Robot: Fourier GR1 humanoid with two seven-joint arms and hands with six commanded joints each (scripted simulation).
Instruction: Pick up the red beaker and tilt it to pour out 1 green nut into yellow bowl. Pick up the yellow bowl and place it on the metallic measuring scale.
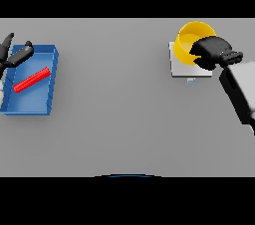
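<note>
Where the grey bench (124, 119) meets the view's 9 o'clock edge, the left hand (14, 55) shows at the far-left corner of a blue tray (30, 107). Its fingers (7, 41) are straight and spread apart, holding nothing, with one dark finger lying over the tray's far rim. Inside the tray lies a red beaker (32, 79), seen as a slim red bar on its side, slanting from the 8 o'clock end up toward 2 o'clock. It is apart from the left hand. No green nut can be made out.

Over at about 2 o'clock of the view stands the metallic measuring scale (180, 68), a pale square plate. The yellow bowl (189, 45) sits over its far part, its round rim reaching past the plate's far edge; whether it rests fully on the plate cannot be told. The right hand (211, 52) is at the bowl's 4 o'clock side, its dark fingers (199, 49) curled over the rim and clamped on the bowl. The white and grey right forearm (239, 89) runs from the hand down toward 4 o'clock and leaves at the right edge.
</note>
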